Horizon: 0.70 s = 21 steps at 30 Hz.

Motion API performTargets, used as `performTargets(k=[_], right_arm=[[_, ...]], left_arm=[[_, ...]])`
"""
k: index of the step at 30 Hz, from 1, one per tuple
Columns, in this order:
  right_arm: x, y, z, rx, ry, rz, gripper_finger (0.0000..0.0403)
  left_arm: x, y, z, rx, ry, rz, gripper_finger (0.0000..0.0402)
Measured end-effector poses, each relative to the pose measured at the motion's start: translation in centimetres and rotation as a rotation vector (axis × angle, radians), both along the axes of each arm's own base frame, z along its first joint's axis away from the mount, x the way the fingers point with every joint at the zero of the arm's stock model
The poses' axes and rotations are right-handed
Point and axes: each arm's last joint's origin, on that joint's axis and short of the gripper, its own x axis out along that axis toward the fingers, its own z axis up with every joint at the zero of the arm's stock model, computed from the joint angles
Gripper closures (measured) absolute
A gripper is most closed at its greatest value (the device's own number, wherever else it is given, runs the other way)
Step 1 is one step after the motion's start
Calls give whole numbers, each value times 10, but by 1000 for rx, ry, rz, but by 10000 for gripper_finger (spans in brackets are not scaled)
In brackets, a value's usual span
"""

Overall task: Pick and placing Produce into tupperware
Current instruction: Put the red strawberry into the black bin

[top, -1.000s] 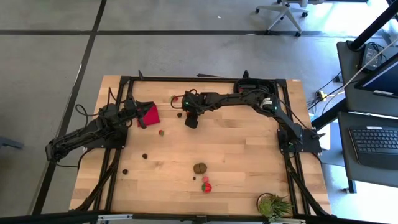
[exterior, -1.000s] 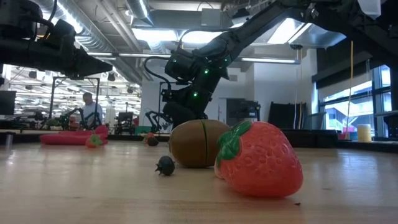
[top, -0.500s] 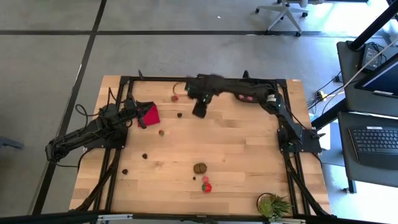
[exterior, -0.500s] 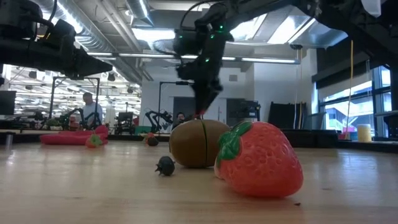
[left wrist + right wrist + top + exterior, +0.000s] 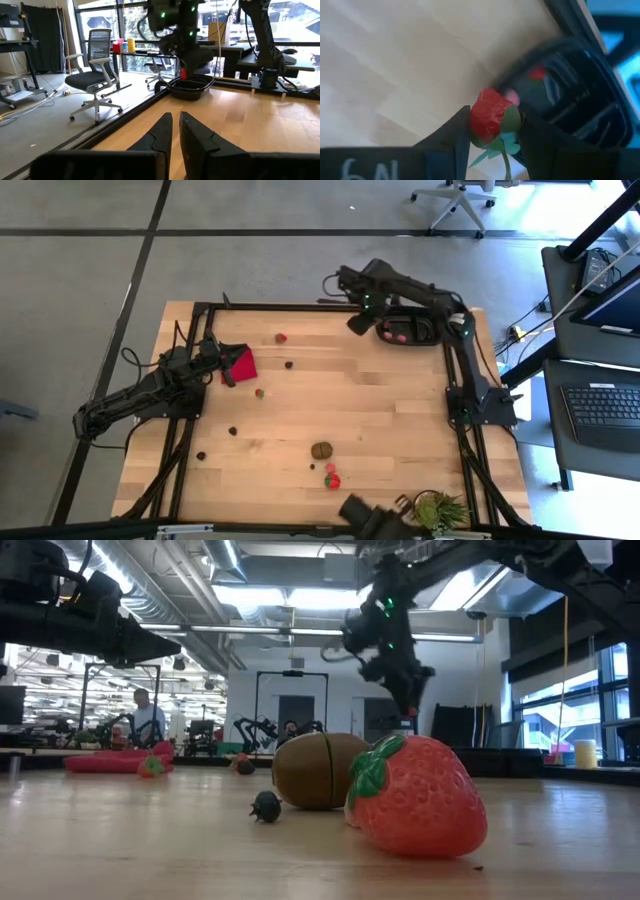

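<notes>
My right gripper [image 5: 357, 323] hangs above the far side of the table, just left of the black tupperware tray [image 5: 428, 336], shut on a red strawberry [image 5: 490, 120]. The tray has red pieces [image 5: 400, 335] in it. Loose produce rests on the wood: strawberries [image 5: 281, 337] [image 5: 259, 392] [image 5: 331, 478], a brown lump [image 5: 321, 449] and dark round bits [image 5: 289, 364] [image 5: 232, 431] [image 5: 201, 455]. My left gripper [image 5: 228, 370] waits shut beside the red cloth [image 5: 242, 364], pointing toward the tray [image 5: 192, 85]. My right gripper pinches the strawberry by its red body [image 5: 485, 125], one finger [image 5: 454, 136] on each side. Its green leaves and stalk [image 5: 502, 145] stick out between the fingers. The fingers point down and the fruit [image 5: 413, 712] is lifted clear of the table.
A spiky green plant [image 5: 440, 510] stands at the near right corner, with a dark shape [image 5: 368, 519] at the near edge beside it. Black frame rails run along the table's sides [image 5: 470, 460]. Bare wood [image 5: 390, 410] lies between the tray and the near produce.
My right gripper has risen from low over the middle of the table's far half and swung toward the far right corner, reaching the tray's left edge with the strawberry in its fingers. The left arm has kept still.
</notes>
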Motion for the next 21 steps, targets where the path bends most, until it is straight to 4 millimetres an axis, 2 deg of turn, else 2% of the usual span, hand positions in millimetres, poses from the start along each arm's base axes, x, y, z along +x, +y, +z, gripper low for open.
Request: performTargets(k=[5, 9, 15, 21], right_arm=[[-33, -26, -25, 37, 66, -155, 262], [-51, -36, -47, 61, 101, -220, 261], [-64, -36, -67, 97, 140, -243, 246], [-66, -33, -73, 118, 158, -227, 206]], left_arm=[[0, 0, 0, 0, 0, 0, 374], [0, 0, 0, 0, -1, 0, 374], [0, 0, 0, 0, 0, 0, 374], [0, 0, 0, 0, 0, 0, 374]])
